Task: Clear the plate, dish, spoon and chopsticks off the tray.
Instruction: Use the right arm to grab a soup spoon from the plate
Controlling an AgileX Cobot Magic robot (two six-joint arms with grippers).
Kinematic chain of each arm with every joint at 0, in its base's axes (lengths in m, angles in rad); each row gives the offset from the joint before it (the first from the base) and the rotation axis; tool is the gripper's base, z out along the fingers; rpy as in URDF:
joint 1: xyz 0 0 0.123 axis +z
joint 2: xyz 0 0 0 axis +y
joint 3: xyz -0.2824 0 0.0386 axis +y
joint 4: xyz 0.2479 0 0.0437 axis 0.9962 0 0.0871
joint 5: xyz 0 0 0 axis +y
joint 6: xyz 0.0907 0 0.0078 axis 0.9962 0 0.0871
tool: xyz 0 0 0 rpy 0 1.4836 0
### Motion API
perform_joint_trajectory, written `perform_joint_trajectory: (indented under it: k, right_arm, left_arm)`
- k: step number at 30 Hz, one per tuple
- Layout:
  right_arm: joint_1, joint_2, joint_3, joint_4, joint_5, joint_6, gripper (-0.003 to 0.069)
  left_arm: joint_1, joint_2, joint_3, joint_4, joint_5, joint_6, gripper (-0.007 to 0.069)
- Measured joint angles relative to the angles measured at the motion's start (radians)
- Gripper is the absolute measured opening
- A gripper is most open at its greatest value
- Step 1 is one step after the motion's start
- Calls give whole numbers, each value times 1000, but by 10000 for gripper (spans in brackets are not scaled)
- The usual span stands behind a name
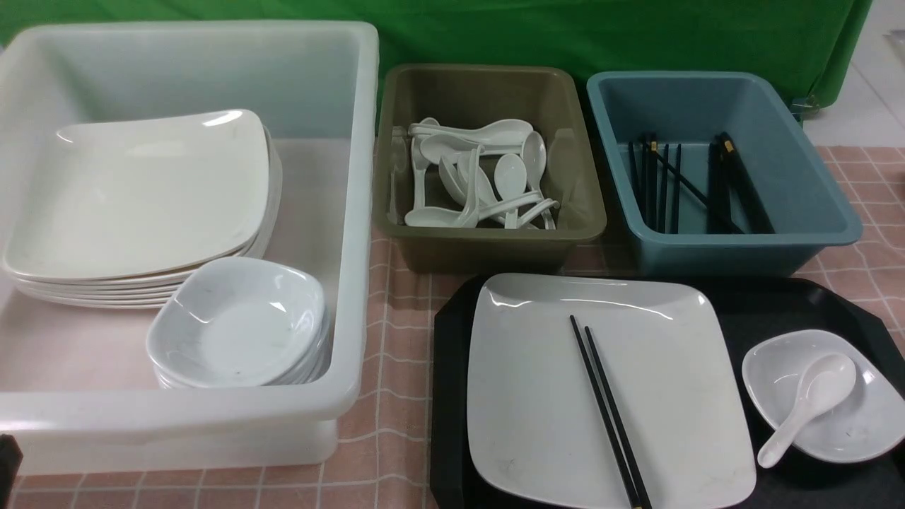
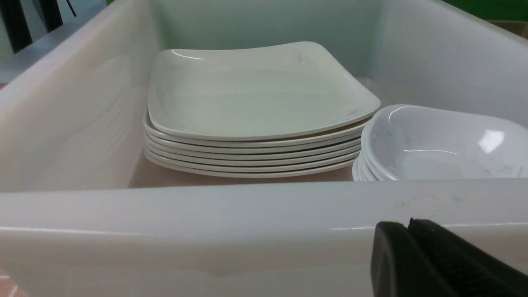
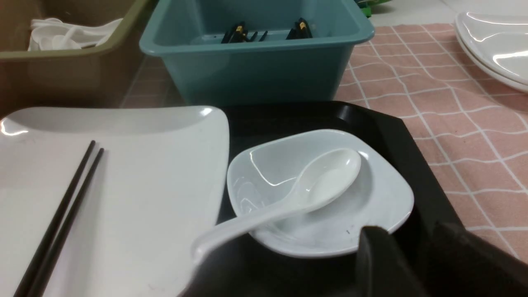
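The black tray (image 1: 763, 304) lies at the front right. On it rests the large white plate (image 1: 537, 375), with the black chopsticks (image 1: 606, 417) lying side by side across it. To the plate's right stands the small dish (image 1: 862, 417), and the spoon (image 1: 813, 396) lies in it with its handle over the near rim. My right gripper (image 3: 408, 231) is open and empty, raised above the table near the dish (image 3: 371, 194). My left gripper (image 2: 406, 225) is shut on nothing, just outside the white tub's near wall.
The white tub (image 1: 353, 212) on the left holds a stack of plates (image 1: 141, 191) and a stack of dishes (image 1: 240, 318). Behind the tray stand an olive tub (image 1: 488, 240) with several spoons and a blue tub (image 1: 735, 247) with chopsticks. More plates (image 3: 495, 49) lie on the checked cloth.
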Motion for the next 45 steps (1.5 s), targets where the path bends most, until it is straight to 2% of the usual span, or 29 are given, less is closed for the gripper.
perform_joint_trajectory:
  k: [18,20,22,23,25,30,33,36,39,40,42,45]
  right_arm:
    - [0,0,0,11,-4,27,241]
    - [0,0,0,50,-7,88,241]
    - [0,0,0,198,-7,357,241]
    - [0,0,0,215,-7,375,241]
    - [0,0,1,271,-4,558,241]
    - [0,0,1,301,-1,684,241]
    - [12,0,2,333,-3,711,240]
    - [36,0,3,355,-13,704,240]
    - [83,0,-32,363,-79,565,240]
    - [86,0,-36,363,-93,553,240]
    - [120,-1,-108,364,-171,400,240]
    - [145,4,-194,365,-195,278,232]
  left_arm:
    - [0,0,0,0,0,1,20]
    - [0,0,0,0,0,1,20]
    - [0,0,0,0,0,0,20]
    - [0,0,0,0,0,0,20]
    - [0,0,0,0,0,0,20]
    - [0,0,0,0,0,0,20]
    - [0,0,0,0,0,0,20]
    - [0,0,0,0,0,0,20]
    - [0,0,0,0,0,0,20]
    - [0,0,0,0,0,0,20]
    - [0,0,0,0,0,0,20]
    - [0,0,0,0,0,0,20]
